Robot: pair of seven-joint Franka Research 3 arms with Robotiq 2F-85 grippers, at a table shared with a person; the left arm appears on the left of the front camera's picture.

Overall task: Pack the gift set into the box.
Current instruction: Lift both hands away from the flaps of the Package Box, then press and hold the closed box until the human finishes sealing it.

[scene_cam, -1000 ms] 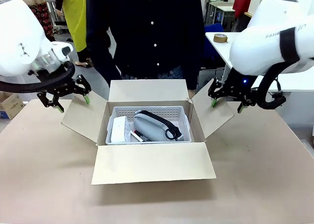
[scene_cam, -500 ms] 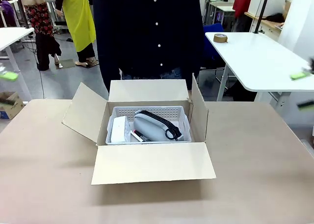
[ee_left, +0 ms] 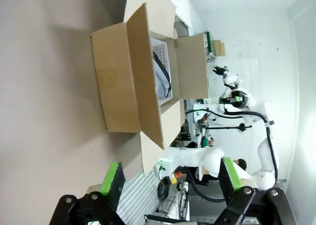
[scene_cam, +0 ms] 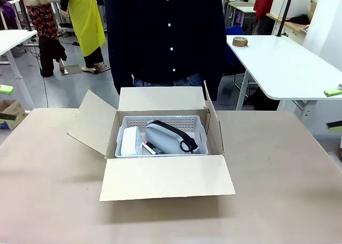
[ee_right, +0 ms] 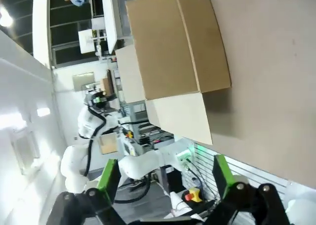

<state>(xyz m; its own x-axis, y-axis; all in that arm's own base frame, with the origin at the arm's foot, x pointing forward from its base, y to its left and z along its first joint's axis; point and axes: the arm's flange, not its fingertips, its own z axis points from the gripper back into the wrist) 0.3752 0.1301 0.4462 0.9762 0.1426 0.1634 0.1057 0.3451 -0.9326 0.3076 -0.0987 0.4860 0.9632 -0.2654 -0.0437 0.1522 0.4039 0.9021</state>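
Observation:
The box (scene_cam: 160, 174) stands open mid-table, its front flap folded out toward me and its left flap splayed. Inside sits the gift set: a light grey perforated basket (scene_cam: 165, 121) holding a small white box (scene_cam: 129, 140), a grey pouch with a black strap (scene_cam: 170, 137) and a pen-like item (scene_cam: 150, 147). My left gripper (ee_left: 173, 176) is open and far from the box (ee_left: 131, 77); one green fingertip (scene_cam: 5, 89) shows at the left edge. My right gripper (ee_right: 165, 173) is also open and well off the box (ee_right: 173, 47), its pads (scene_cam: 332, 92) at the right edge.
A person in a dark buttoned shirt (scene_cam: 165, 35) stands just behind the box. A white table (scene_cam: 283, 67) with a roll of tape (scene_cam: 240, 41) is at the back right. A small carton (scene_cam: 9, 113) sits on the floor at the left.
Both arms have pulled away from the box's side flaps, out to the picture's edges. The right flap now stands nearly upright. The basket has not moved.

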